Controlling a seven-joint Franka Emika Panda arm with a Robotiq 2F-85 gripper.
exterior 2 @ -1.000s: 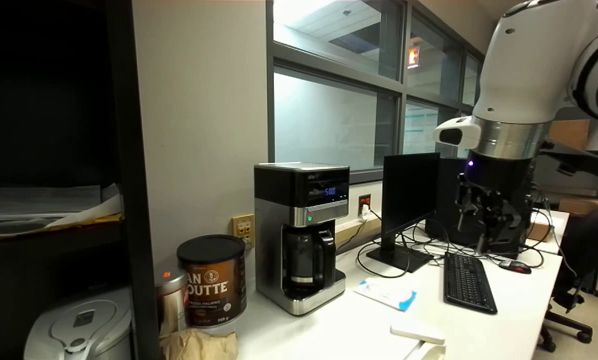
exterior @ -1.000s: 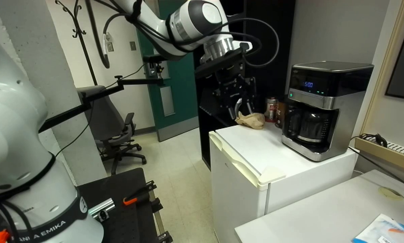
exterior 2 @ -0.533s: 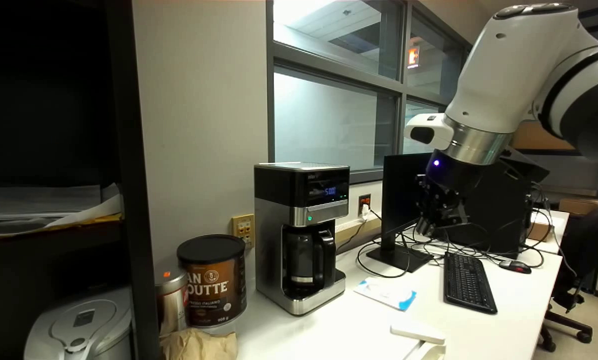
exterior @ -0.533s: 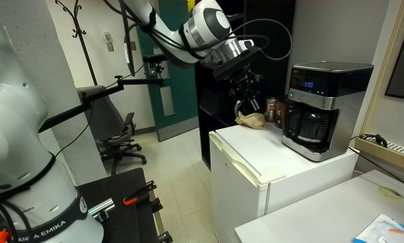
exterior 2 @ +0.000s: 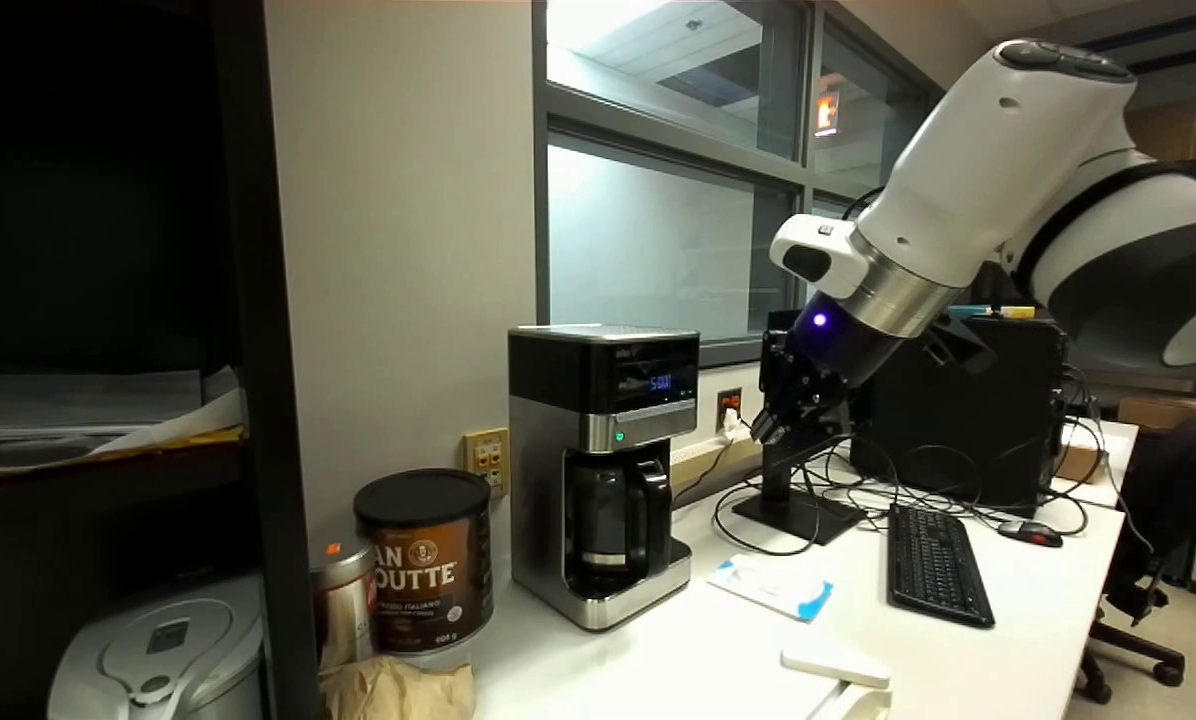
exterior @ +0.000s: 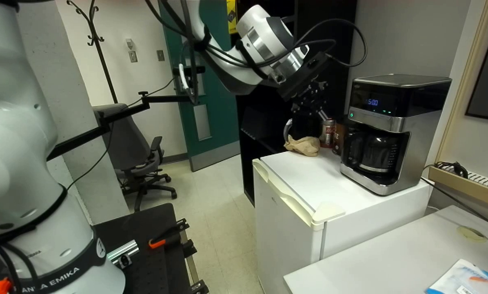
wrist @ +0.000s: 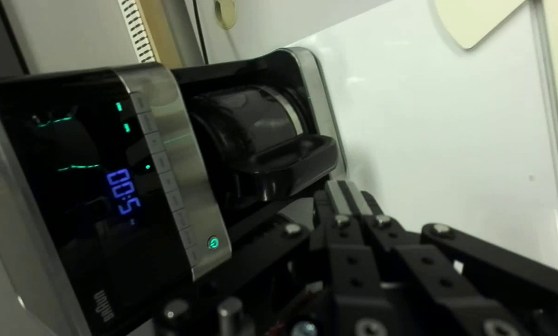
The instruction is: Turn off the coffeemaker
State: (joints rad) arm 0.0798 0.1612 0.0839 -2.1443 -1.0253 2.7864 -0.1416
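- Boxy black-and-silver coffeemaker (exterior 2: 598, 435): upright on the cream-trimmed white fridge (exterior: 313, 183), long axis twelve-to-six, front facing four o'clock in an exterior view
- Black two-fingered gripper (exterior 2: 764, 430): at three o'clock from it, near but apart, fingers together, nothing between them
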